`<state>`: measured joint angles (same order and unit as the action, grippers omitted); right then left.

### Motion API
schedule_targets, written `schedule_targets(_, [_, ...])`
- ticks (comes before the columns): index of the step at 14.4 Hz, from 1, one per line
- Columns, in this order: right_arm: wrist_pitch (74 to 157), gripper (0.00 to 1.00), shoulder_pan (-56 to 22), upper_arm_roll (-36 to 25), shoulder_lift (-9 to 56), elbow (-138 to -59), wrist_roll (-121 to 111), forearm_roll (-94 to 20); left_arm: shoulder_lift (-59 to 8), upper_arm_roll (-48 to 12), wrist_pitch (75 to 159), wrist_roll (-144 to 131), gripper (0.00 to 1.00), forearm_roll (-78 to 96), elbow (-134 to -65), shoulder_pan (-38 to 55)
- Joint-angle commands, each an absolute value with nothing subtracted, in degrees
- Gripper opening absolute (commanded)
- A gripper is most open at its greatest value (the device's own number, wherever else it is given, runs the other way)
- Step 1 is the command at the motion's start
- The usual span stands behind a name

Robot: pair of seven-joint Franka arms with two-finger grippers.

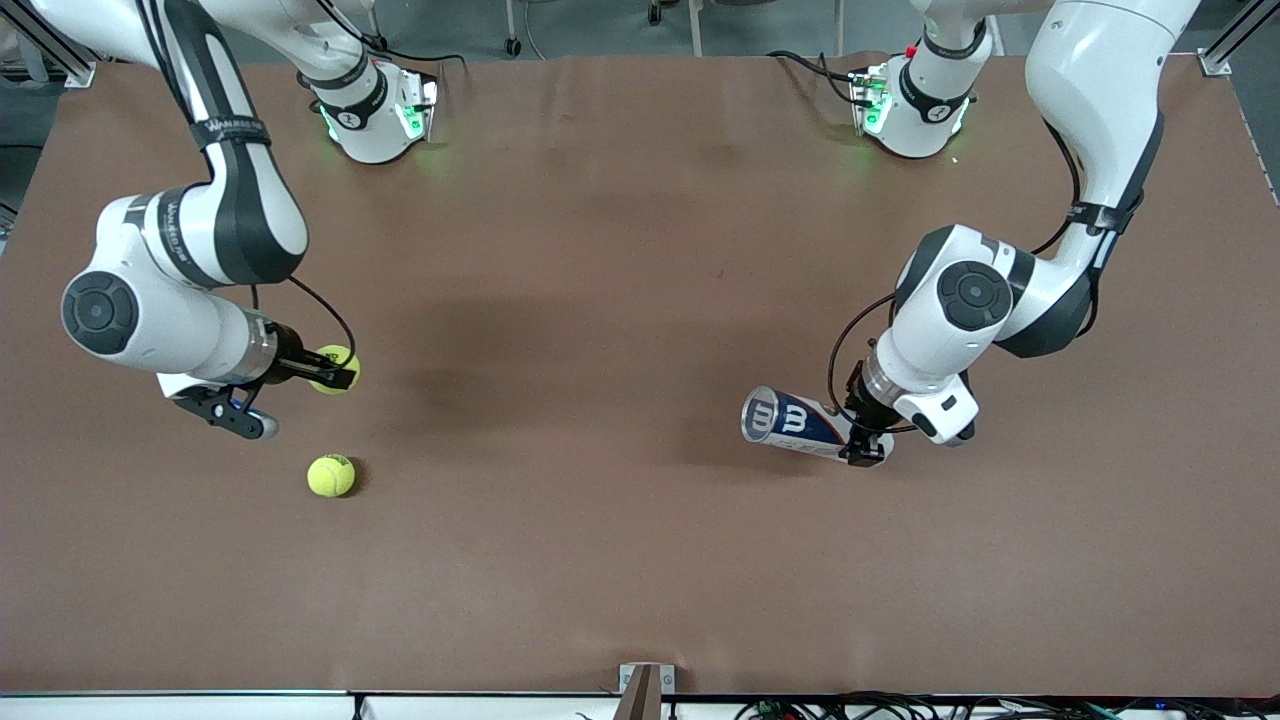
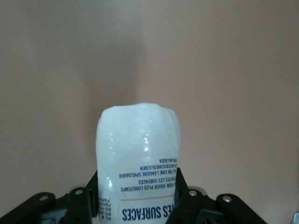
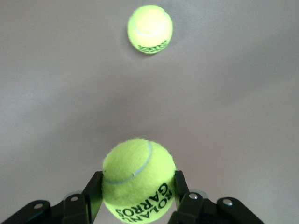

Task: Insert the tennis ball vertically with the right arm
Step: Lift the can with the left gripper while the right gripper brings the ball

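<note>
Brown tabletop (image 1: 600,300), bare but for two balls and a can. Toward the left arm's end, tennis ball can (image 1: 795,423) gripped near its base by the left gripper (image 1: 862,445), lying tilted, mouth facing the right arm's end. Toward the right arm's end, right gripper (image 1: 318,375) with jaws clamped on a tennis ball (image 3: 138,179); spare ball (image 1: 331,475) loose, nearer the front camera. Best practice: stand can upright first, centre ball over mouth, lower straight, release late.

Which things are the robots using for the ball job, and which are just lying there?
Used in the job:
- right gripper, shut on the held tennis ball
- left gripper, shut on the ball can

Just lying about:
- spare tennis ball on the table, nearer the front camera
</note>
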<state>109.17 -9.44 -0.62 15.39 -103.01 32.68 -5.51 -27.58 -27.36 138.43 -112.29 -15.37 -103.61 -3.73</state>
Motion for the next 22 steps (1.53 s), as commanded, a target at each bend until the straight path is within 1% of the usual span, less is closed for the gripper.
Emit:
schedule_targets(1, [108.19,0.0,-14.92,-0.79,15.73,-98.63,43.64,-6.85,-28.21,-28.65,139.04,-111.27,0.6,-14.15,-102.66,-3.95])
schedule_targets(3, [108.19,0.0,-16.78,-0.88,16.0,-95.2,48.06,-12.27,-28.21,-29.26,139.39,-111.27,0.59,-14.15,-102.57,-3.96])
schedule_targets(6, [108.28,0.0,-18.27,-0.88,16.96,-91.59,53.59,-17.83,-28.91,-29.35,140.54,-110.4,0.49,-14.06,-102.48,-4.22])
schedule_targets(9, [108.37,0.0,-21.35,-0.88,19.32,-86.59,62.1,-19.6,-31.89,-30.76,141.5,-110.21,0.5,-13.37,-100.73,-3.61])
schedule_targets(13, [108.89,0.0,-24.87,-0.79,24.77,-77.54,73.63,-20.91,-32.78,-30.76,145.54,-110.04,0.5,-1.0,-100.72,-3.78])
schedule_targets(16, [110.21,0.0,-26.89,-0.88,27.85,-73.75,78.12,-21.36,-33.13,-31.46,147.91,-106.2,0.5,7.27,-100.72,-3.34])
schedule_targets(19, [114.77,0.0,-28.82,-0.79,30.31,-71.29,83.13,-21.44,-37.08,-33.74,152.47,-99.87,0.5,15.09,-100.81,-4.13])
schedule_targets(22, [115.05,0.0,-30.67,-0.88,34.09,-65.67,88.05,-21.36,-41.04,-35.16,156.34,-88.02,0.51,25.89,-100.81,-4.22])
